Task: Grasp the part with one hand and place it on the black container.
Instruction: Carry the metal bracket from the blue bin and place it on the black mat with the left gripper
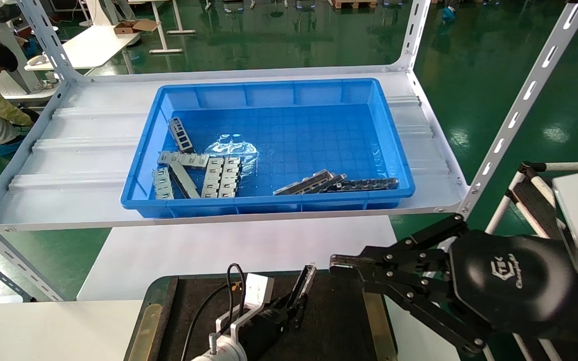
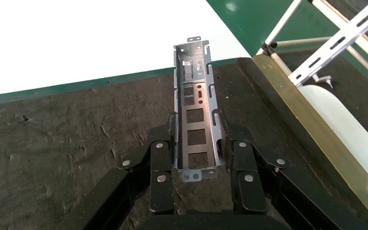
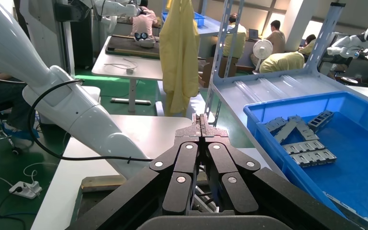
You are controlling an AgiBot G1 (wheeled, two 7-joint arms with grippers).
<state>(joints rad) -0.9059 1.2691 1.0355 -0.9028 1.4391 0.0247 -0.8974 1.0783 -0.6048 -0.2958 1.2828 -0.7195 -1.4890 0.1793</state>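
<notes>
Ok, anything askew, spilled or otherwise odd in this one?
Nothing broken or spilled. The left pincer grips the part over the black container, not yet set down. In the blue bin the remaining metal pieces lie jumbled at mixed angles beside a crumpled clear plastic sheet. The right pincer is shut and empty.

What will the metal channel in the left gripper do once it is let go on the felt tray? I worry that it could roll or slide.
The part is a flat-bottomed trough, so it probably won't roll. Folded sheet metal with cutouts: likely stiff and light. The black container looks rough and felt-like, so sliding seems unlikely once the left gripper opens.
</notes>
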